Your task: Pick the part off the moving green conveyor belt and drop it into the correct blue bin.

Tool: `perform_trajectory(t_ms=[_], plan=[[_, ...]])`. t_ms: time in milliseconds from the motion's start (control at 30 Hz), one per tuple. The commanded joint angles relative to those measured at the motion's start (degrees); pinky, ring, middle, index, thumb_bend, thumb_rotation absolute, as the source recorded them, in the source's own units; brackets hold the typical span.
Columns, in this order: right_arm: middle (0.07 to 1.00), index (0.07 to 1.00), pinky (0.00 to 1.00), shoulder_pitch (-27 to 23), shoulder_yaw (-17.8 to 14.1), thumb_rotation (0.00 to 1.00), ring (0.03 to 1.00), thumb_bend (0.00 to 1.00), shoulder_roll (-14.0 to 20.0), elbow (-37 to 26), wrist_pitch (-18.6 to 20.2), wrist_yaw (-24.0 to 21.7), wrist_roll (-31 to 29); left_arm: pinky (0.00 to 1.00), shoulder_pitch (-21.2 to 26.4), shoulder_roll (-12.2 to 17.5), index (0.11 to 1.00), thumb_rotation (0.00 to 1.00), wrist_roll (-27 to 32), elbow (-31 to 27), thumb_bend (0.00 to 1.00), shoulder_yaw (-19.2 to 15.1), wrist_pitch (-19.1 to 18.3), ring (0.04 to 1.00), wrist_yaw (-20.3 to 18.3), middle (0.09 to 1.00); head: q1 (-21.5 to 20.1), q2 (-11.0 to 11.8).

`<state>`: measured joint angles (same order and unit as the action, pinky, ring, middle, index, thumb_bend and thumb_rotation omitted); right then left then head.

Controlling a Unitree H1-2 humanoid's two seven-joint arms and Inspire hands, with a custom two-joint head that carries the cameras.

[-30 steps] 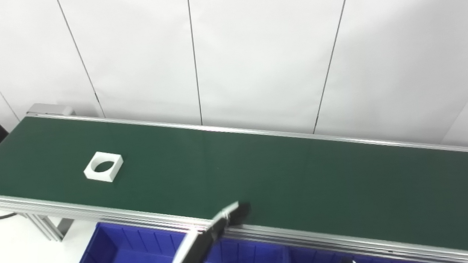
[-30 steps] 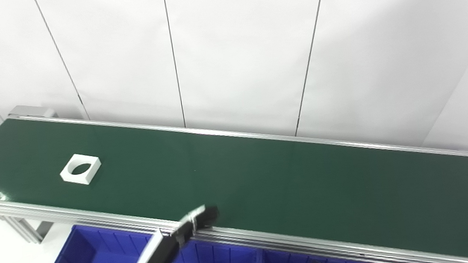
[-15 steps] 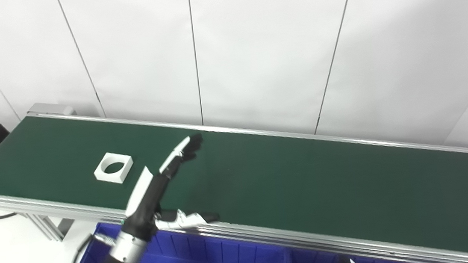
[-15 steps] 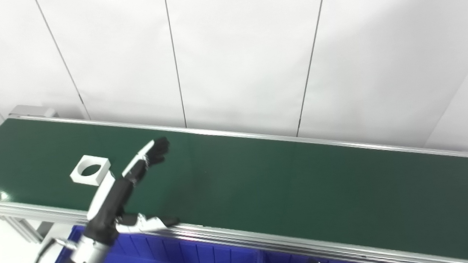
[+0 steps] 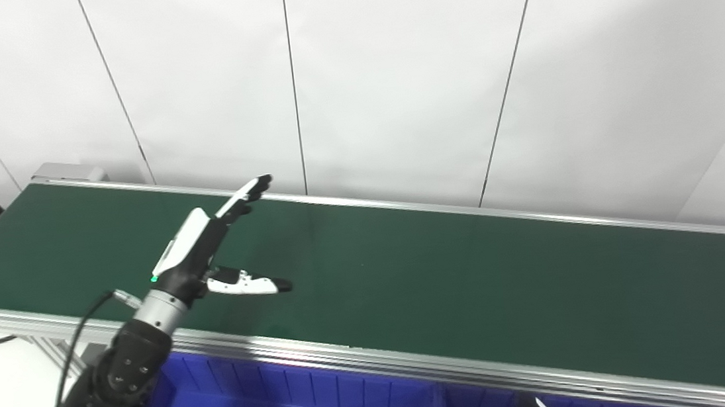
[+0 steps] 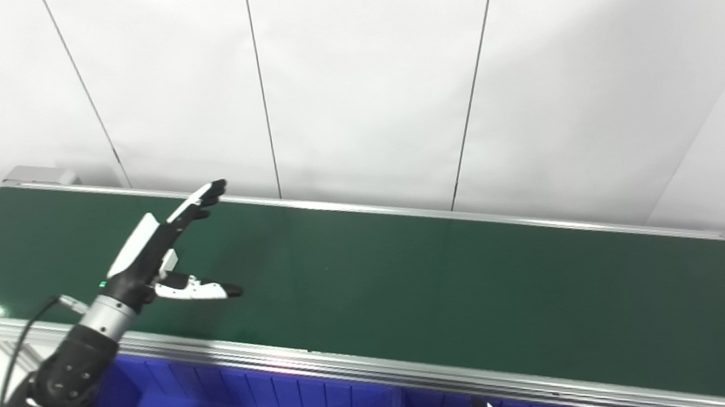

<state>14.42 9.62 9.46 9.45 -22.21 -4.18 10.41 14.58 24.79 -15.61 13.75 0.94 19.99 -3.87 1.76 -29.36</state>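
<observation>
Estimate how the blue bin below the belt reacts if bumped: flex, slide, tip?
The blue bin likely stays stiff: its wall shows moulded ribs and a divider. It probably slides rather than tips, as it looks wide and low, though most is out of frame. The left hand hovers open over the belt.

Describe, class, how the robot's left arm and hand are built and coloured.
The left hand has a white shell on its back and black fingers with white segments and dark tips; a small green light glows near its base. A silver cylindrical wrist joins a black arm, with a thin black cable looping alongside.
</observation>
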Motion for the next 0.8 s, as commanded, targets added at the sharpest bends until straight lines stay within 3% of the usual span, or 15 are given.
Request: perform_trajectory(t_ms=[0, 167, 300, 467, 767], plan=[[0.929, 0.947, 0.85, -0.6, -0.3, 0.3, 0.91, 0.93, 0.1, -1.2, -3.0, 0.1, -0.6, 0.82, 3.1, 1.9, 0.926, 0.24, -0.6, 0.2, 0.94, -0.5, -0.1, 0.894, -0.2, 0.928, 0.3, -0.7], [0.938, 0.949, 0.85, -0.7, -0.3, 0.29, 0.919, 0.93, 0.4, -1.7, -2.7, -0.4, -1.4, 0.84, 4.6, 2.8, 0.922, 0.19, -1.1, 1.8, 0.94, -0.1, -1.2, 0.911, -1.0, 0.933, 0.6, -1.3], [0.935, 0.946, 0.83, -0.6, -0.4, 0.29, 0.914, 0.93, 0.5, -1.8, -2.8, -0.5, -2.0, 0.86, 5.6, 3.4, 0.93, 0.21, -2.4, 0.4, 0.94, 0.3, -6.2, 0.932, -2.9, 0.951, 0.9, -2.0], [0.934, 0.948, 0.85, -0.7, -0.4, 0.3, 0.911, 0.92, 0.6, -2.0, -2.7, -0.6, -2.2, 0.86, 7.5, 4.6, 0.931, 0.14, -4.3, -0.5, 0.94, 1.2, -10.9, 0.942, -5.3, 0.954, 1.3, -2.6], [0.928, 0.945, 0.86, -0.4, -0.5, 0.32, 0.9, 0.92, 0.8, -2.7, -2.9, -0.2, -1.6, 0.99, 13.0, 7.4, 0.94, 0.16, -12.2, 4.9, 0.96, 5.7, -12.1, 0.963, -5.7, 0.944, 1.9, -3.8]])
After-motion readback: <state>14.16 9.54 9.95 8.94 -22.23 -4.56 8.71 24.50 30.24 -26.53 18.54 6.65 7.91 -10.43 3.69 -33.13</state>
